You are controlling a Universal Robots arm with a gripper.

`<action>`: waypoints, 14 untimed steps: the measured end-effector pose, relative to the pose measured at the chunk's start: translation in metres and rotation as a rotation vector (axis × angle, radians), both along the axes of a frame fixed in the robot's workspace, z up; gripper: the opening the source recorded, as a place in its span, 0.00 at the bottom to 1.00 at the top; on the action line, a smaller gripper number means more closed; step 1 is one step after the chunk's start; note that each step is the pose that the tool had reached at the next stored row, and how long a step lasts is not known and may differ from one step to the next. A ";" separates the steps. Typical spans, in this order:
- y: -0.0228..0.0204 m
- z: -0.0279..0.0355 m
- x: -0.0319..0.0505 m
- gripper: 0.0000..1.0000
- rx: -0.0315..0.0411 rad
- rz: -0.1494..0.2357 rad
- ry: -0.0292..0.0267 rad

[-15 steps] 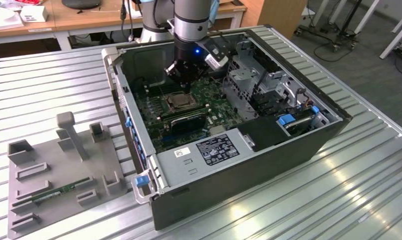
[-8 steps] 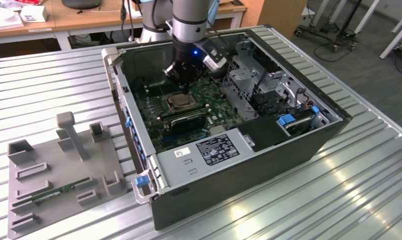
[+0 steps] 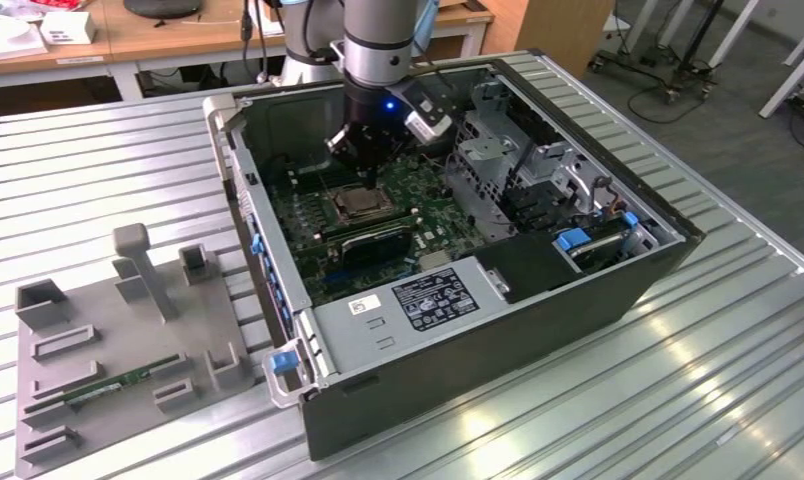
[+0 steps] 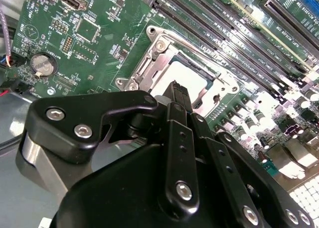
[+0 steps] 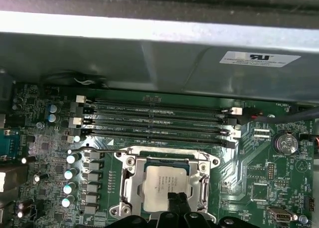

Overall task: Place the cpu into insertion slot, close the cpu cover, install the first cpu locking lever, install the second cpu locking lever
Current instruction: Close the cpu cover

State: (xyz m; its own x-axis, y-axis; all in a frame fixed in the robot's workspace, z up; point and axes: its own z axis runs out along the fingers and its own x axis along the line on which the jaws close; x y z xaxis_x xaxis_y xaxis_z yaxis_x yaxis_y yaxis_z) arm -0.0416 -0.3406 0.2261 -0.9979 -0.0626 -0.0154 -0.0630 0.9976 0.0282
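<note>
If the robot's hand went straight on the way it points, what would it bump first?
Probably the cpu, in the window of the cpu cover: the hand points at its pale top. Depth is unclear.

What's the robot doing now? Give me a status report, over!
Tool shut, empty, low over the cpu. Cpu sits in insertion slot, cpu cover flat over it. Nothing between tool and cpu.
</note>
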 end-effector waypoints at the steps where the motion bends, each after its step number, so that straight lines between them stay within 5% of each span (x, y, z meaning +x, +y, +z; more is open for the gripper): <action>1: 0.0000 -0.0001 -0.0004 0.11 0.0000 0.000 0.0000; 11: 0.0001 -0.0006 -0.0059 0.11 -0.0001 -0.013 0.0001; 14: 0.0000 -0.0006 -0.0059 0.11 -0.0002 -0.013 0.0053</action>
